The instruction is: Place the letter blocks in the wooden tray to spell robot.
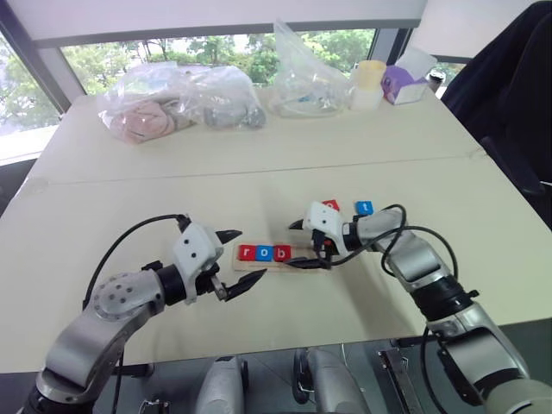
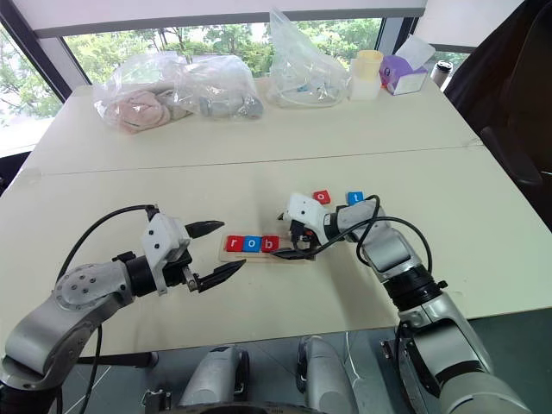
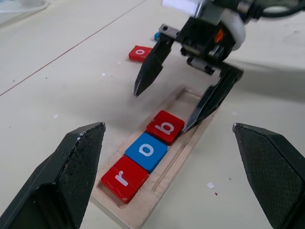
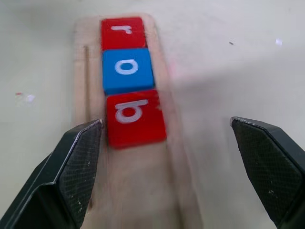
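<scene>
Pale wooden tray (image 1: 297, 263) holds r, o, b (image 1: 281, 253), seated | red o (image 1: 331, 205), blue t (image 1: 364, 207) loose beyond | my right gripper (image 1: 304, 244) spread empty over tray; left gripper (image 1: 236, 260) spread beside | next: fetch o.

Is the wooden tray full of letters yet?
Not yet. The wooden tray holds r, o, b; its other end is bare, and a red o block and blue t block lie on the table.

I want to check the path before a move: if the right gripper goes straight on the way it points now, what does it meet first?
Probably the red b block in the wooden tray: the open right gripper looks straight along the tray at it, though depth is unclear.
</scene>
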`<action>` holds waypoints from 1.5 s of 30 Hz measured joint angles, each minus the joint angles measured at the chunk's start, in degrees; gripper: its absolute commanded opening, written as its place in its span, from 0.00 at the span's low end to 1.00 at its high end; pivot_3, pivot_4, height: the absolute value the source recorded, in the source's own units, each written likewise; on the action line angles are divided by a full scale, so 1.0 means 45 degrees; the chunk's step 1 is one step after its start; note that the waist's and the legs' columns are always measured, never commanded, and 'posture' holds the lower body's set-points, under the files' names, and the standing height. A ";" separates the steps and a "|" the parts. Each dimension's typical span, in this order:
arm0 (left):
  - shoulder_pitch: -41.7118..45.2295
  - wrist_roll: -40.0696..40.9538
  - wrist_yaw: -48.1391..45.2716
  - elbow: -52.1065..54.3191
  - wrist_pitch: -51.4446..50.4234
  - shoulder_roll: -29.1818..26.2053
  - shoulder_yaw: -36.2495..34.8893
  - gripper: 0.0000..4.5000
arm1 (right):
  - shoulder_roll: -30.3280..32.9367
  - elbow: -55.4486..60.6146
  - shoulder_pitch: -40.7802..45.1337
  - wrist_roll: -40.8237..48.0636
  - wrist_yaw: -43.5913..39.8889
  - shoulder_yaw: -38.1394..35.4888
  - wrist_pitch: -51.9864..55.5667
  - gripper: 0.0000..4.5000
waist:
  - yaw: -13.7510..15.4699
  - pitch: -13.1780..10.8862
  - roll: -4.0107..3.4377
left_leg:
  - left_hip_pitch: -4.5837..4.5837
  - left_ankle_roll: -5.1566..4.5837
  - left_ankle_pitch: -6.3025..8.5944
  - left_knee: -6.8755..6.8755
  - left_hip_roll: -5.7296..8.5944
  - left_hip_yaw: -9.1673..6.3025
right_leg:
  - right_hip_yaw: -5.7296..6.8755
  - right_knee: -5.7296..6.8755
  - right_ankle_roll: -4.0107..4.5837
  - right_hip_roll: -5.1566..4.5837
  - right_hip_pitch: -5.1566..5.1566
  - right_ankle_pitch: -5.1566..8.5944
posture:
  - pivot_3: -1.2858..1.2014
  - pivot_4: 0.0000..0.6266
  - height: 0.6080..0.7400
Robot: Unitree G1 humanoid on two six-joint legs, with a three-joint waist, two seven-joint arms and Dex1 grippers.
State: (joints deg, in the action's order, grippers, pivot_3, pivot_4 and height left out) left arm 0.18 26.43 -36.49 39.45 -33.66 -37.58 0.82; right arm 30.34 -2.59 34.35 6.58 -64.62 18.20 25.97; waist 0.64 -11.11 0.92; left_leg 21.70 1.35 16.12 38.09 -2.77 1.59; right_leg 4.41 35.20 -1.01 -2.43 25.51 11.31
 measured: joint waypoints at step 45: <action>0.1101 0.0228 -0.1540 -0.1755 0.0617 -0.0822 -0.1063 1.00 | -0.4371 0.0650 0.0001 -0.0740 1.2311 -0.3630 0.7177 0.27 | -0.0007 0.0021 0.0004 | 0.0153 -0.0001 -0.0007 0.0005 0.0007 0.0004 | -0.0009 0.0062 -0.0043 -0.0007 0.0178 -0.0045 | 0.52 0.24 1.00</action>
State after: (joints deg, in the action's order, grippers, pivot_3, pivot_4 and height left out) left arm 5.14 27.45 -43.42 31.55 -30.89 -41.28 -3.96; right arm 10.67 0.33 34.35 3.25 -9.22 1.86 58.27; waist 0.61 -11.01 0.94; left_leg 22.39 1.35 16.09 38.11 -2.74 1.61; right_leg 4.36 35.48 -1.20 -2.46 26.31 11.11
